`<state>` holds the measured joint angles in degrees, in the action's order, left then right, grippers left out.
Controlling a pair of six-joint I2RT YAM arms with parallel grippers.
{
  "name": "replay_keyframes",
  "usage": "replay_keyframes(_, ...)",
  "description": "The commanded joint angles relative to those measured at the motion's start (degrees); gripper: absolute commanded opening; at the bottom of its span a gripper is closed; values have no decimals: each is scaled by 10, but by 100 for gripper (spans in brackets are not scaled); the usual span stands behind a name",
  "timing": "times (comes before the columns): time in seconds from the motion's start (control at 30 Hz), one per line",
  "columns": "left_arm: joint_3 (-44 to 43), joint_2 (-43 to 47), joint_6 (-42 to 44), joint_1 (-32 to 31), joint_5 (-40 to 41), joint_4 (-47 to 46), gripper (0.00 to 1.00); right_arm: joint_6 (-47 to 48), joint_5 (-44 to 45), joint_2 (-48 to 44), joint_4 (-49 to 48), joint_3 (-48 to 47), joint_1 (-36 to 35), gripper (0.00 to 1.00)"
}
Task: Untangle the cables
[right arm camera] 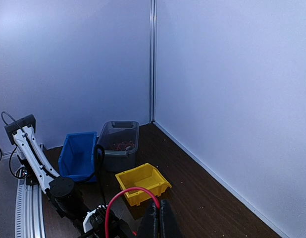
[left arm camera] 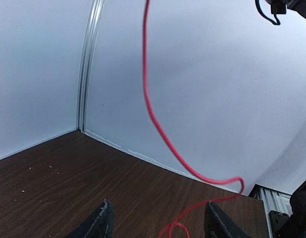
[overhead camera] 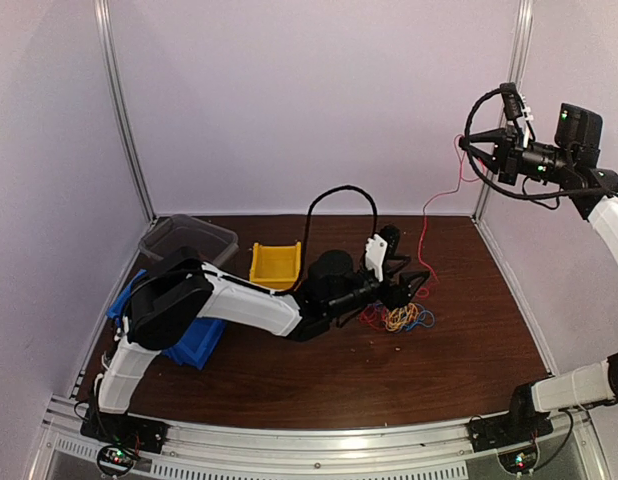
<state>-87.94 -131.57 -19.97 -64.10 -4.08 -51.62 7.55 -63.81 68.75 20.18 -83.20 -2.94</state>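
Big stuff first: dark wood table (overhead camera: pixel 469 340), right arm hoisted way up by the back-right corner, left arm stretched low across the middle. The cable bundle (overhead camera: pixel 401 318) (red, blue and orange-ish loops) sits on the table mid-right, just in front of the left gripper (overhead camera: pixel 407 290). One red cable (overhead camera: pixel 426 215) runs from that pile up to the right gripper (right arm camera: pixel 160 210), which is clamped on it, jaws pressed together in the wrist cam. Left gripper's jaws are spread w/ nothing pinched afaict, tho a red loop lies between the tips. IMO the step in hand is drawing the red strand out of the pile. So left should close on the hanging red cable, above the table. Go slow + straight, and watch for the whole knot riding up w/ it.
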Motion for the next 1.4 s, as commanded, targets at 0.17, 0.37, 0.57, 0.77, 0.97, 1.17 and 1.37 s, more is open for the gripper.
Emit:
replay_keyframes(0.17,-36,-29,8,-1,-40,54,56,-40,-34,-11,-27,-29,-6,0)
replay_keyframes(0.37,61,7,-79,-1,-66,-35,54,-35,-35,-12,-17,-36,-6,0)
replay_keyframes(0.57,71,21,-88,-1,-87,-49,55,-31,-33,-12,-18,-29,-6,0)
replay_keyframes(0.77,33,7,-92,-1,-24,-9,61,-37,-31,-11,-26,-27,-7,0)
replay_keyframes(0.97,-19,-22,-108,1,-50,7,42,-45,-33,-17,-33,-18,-9,0)
replay_keyframes(1.17,-22,-29,-122,1,-56,16,16,-37,-32,-17,-20,-34,-9,0)
replay_keyframes(1.37,5,-23,-113,1,-69,6,26,-53,-35,-1,-33,-65,-9,0)
